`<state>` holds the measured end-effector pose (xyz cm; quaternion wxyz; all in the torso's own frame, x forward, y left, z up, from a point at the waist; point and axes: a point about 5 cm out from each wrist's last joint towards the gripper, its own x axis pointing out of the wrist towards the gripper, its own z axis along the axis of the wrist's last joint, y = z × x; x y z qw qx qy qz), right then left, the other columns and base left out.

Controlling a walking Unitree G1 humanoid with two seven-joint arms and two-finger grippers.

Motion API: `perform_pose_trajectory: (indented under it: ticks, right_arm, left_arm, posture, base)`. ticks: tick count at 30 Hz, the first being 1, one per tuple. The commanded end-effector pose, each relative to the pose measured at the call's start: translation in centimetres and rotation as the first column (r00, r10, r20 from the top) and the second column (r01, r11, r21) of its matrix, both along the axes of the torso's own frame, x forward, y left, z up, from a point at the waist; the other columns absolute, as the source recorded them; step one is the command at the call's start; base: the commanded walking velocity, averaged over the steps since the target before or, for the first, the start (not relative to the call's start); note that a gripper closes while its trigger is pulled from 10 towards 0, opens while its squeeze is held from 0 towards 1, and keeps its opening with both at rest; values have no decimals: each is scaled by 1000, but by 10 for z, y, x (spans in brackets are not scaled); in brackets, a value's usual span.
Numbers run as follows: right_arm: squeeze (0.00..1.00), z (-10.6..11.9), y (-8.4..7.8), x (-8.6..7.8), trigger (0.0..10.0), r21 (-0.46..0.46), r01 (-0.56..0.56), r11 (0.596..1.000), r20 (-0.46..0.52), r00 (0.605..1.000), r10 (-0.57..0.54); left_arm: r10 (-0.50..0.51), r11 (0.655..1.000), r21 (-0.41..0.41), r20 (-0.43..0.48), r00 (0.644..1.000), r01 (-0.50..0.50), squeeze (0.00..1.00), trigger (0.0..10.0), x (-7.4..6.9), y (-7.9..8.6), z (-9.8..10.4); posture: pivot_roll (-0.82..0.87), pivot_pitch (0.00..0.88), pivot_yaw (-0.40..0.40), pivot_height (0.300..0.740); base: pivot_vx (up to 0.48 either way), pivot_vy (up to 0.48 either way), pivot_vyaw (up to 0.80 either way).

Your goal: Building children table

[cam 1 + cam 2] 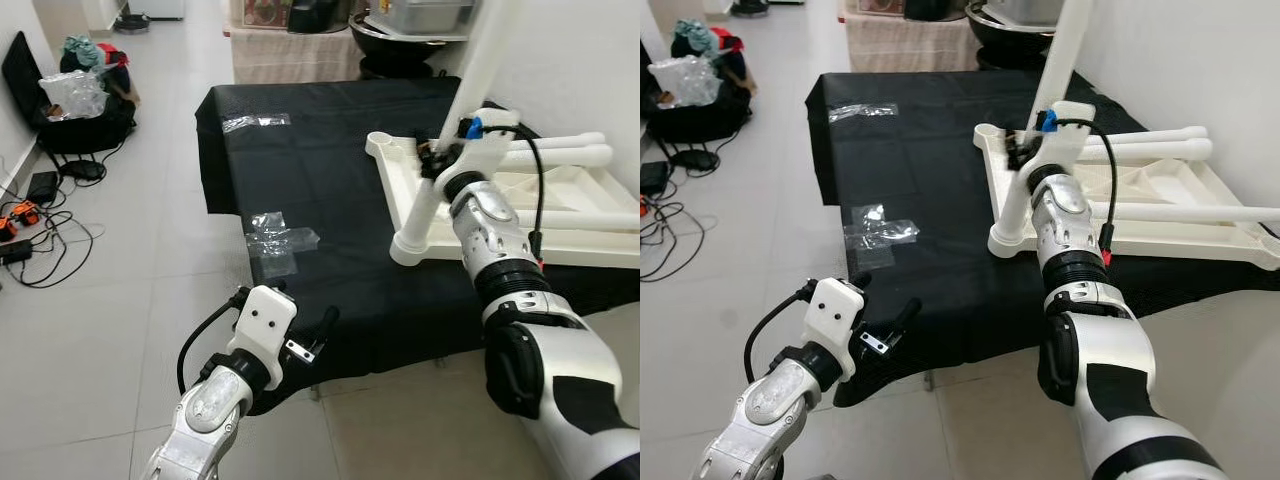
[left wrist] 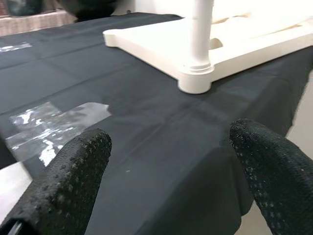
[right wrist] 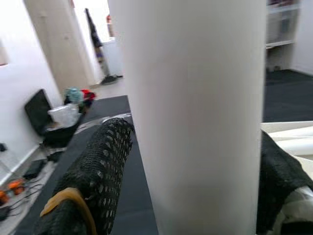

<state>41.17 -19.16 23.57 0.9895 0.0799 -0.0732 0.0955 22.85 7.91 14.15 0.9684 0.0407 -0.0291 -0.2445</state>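
Currently, 1 white leg (image 1: 437,185), right of centre, is pinched by the right gripper (image 1: 437,157) in the upturned tabletop's (image 1: 580,215) corner socket; seating is judged next. At lower left, the left gripper (image 1: 300,335) is held spread.

Floor cables (image 1: 40,235), bags (image 1: 85,95)

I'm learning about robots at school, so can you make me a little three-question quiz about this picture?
1. True or false: the right gripper is closed around a white table leg.
2. What does the upside-down white tabletop lie on? A) bare floor B) black cloth C) a chair
3. Fill in: the left gripper hovers ____, holding nothing.

Key: 1 true. 2 B, the black cloth. 3 open.
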Motion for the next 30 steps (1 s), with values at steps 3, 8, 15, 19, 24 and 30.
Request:
perform_pose_trajectory:
  ticks: [3,8,15,19,24,30]
  right_arm:
    - [0,-13,19,-14,10000,1,-474,881,-40,880,473]
    - [0,-22,23,-35,10000,-10,-786,618,-81,617,783]
    - [0,-20,35,-37,10000,-40,-874,485,-119,486,866]
    - [0,-18,43,-30,10000,-59,-840,540,-123,543,831]
    - [0,-13,46,-29,0,-76,-819,569,-100,574,813]
    - [0,-9,32,-9,0,-124,-489,863,-80,872,482]
  left_arm:
    - [-8,1000,0,-9,1000,8,0,10000,1,-2,-2]
    - [-2,1000,-3,-8,1000,2,0,10000,1,-1,-2]
    - [-1,1000,-14,1,1000,1,0,10000,1,-3,0]
    - [-10,1000,-8,-6,1000,10,0,10000,0,-5,-2]
    - [-5,1000,-11,-10,1000,4,0,10000,0,-5,-2]
    - [-3,1000,-9,-10,1000,3,0,10000,0,-5,-2]
  posture:
    - [16,0,-88,740]
    - [19,0,-91,740]
    - [20,1,-90,740]
    - [24,4,-89,740]
    - [27,6,-98,740]
    - [24,7,-96,740]
  base:
    - [0,0,0]
    - [0,0,0]
    - [0,0,0]
    - [0,0,0]
    - [0,0,0]
    - [0,0,0]
